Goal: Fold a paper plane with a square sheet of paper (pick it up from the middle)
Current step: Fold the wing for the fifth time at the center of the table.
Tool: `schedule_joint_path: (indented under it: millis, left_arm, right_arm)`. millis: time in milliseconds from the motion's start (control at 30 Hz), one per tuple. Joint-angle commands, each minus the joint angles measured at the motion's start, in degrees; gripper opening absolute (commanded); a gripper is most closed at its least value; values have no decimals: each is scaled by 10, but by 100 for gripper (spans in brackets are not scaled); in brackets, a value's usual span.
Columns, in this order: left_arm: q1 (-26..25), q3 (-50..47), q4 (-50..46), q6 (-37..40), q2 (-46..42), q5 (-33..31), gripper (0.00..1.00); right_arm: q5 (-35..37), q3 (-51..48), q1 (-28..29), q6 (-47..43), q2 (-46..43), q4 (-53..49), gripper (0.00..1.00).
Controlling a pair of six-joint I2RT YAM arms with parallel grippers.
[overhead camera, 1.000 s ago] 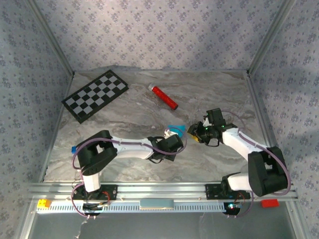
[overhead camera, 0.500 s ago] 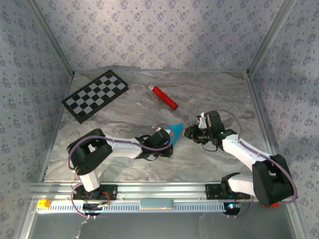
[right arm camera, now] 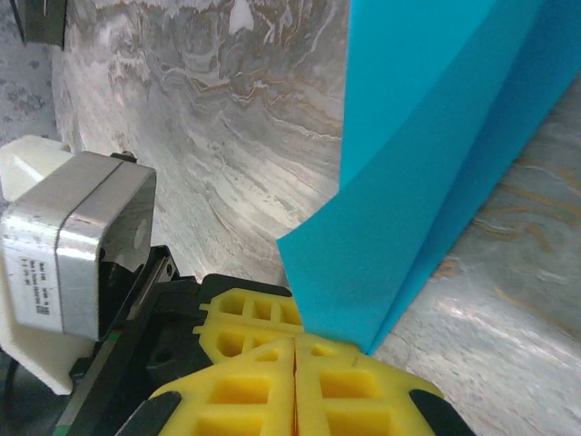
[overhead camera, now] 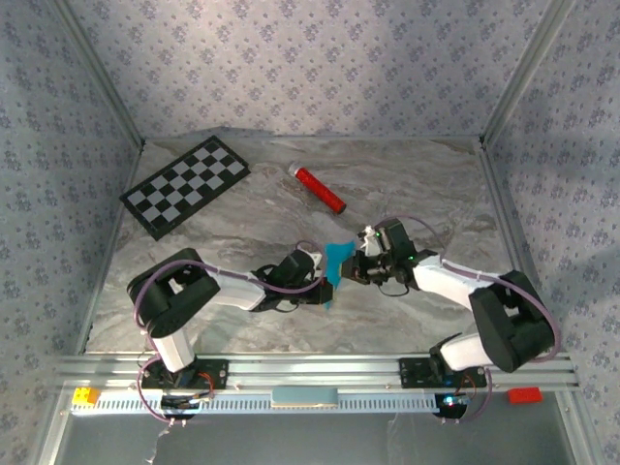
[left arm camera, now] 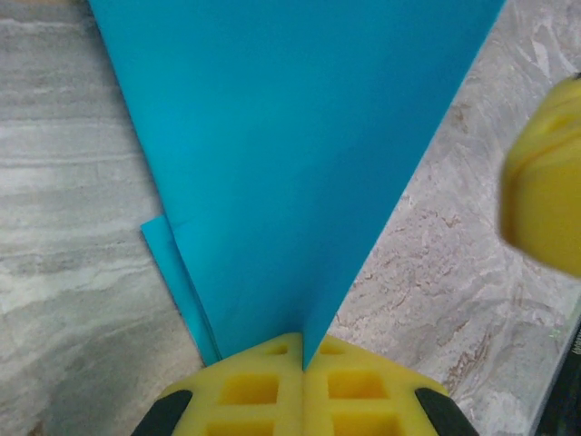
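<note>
The paper plane (overhead camera: 337, 260) is a folded cyan dart standing on edge above the table's middle, between both grippers. My left gripper (overhead camera: 325, 277) is shut on it from the left. In the left wrist view the paper plane (left arm camera: 290, 163) narrows down into the closed seam of that gripper (left arm camera: 302, 359). My right gripper (overhead camera: 356, 263) is shut against it from the right. In the right wrist view the paper plane (right arm camera: 436, 163) has its lower edge at the tip of the closed right gripper (right arm camera: 297, 350), and its corner lies over one pad (right arm camera: 363, 381).
A black-and-white checkerboard (overhead camera: 184, 184) lies at the back left. A red cylinder (overhead camera: 320, 189) lies behind the grippers. Patterned walls and metal posts close in the marble table (overhead camera: 436, 184). A yellow block (overhead camera: 85, 395) and a red block (overhead camera: 523, 394) sit by the front rail.
The right gripper has moved left to the paper plane and closed. The left gripper has turned the paper plane up on edge.
</note>
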Motion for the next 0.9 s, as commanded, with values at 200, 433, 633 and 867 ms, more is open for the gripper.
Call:
schedule_joint_path:
  millis: [200, 433, 633, 867]
  left_arm:
    - [14, -31, 23, -14, 15, 66, 2]
    - [23, -44, 44, -25, 25, 83, 2]
    - [26, -43, 44, -27, 32, 90, 3]
    - [26, -39, 47, -32, 33, 93, 6]
  right_arm:
    - [-6, 40, 10, -2, 63, 33, 5]
    - [-12, 42, 0, 17, 103, 68, 4]
    - [-8, 43, -6, 18, 114, 68, 4]
    - [-2, 37, -13, 20, 121, 66, 4]
